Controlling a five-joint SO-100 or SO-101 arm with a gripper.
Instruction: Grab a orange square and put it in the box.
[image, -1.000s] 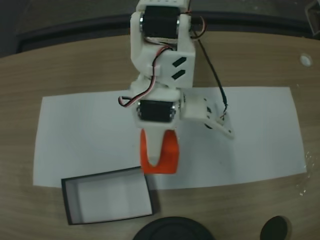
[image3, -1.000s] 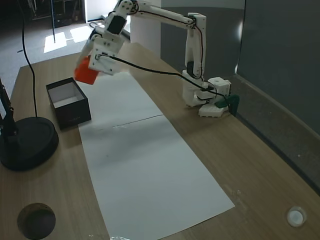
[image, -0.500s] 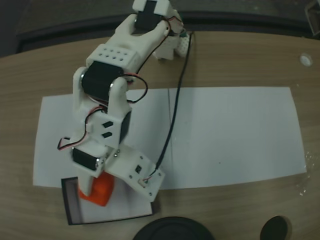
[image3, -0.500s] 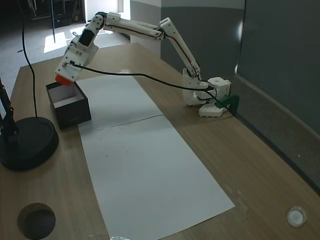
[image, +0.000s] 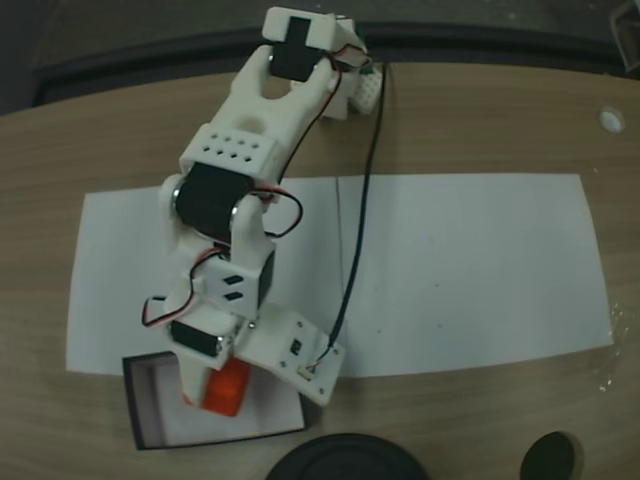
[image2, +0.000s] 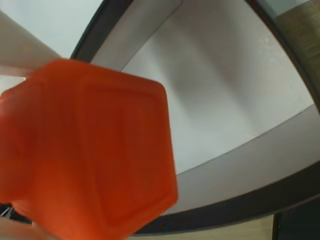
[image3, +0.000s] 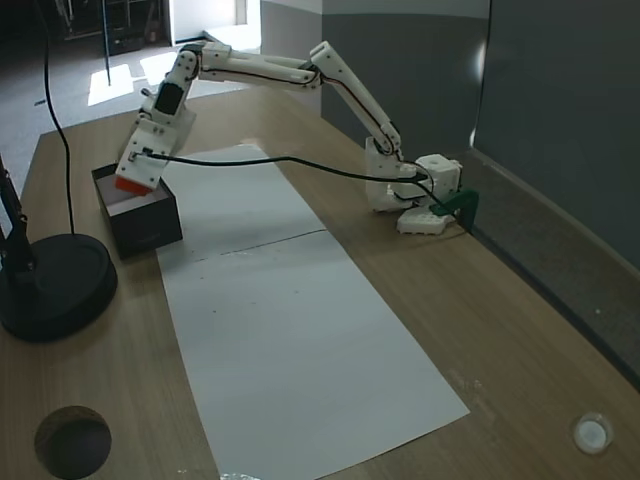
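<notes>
The orange square (image: 228, 388) is a bright orange-red cube between the white fingers of my gripper (image: 214, 396), which is opening. It hangs just above the white floor of the box (image: 272, 415), a shallow tray with thin black walls at the near left of the table. In the side fixed view the gripper (image3: 131, 180) dips the orange square (image3: 125, 186) to the level of the rim of the box (image3: 150, 226). In the wrist view the orange square (image2: 90, 150) looms large over the box's white floor (image2: 225, 85).
A long white paper sheet (image: 470, 270) covers the wooden table beside the box. A black round stand base (image3: 50, 285) sits close to the box, and its edge (image: 345, 462) shows in the overhead view. A round hole (image3: 72, 440) and a small white cap (image3: 592, 433) lie farther off. A black cable (image: 358, 230) trails from the arm.
The arm swung from above the paper to over the box, carrying the cube, and has since lowered it further into the box.
</notes>
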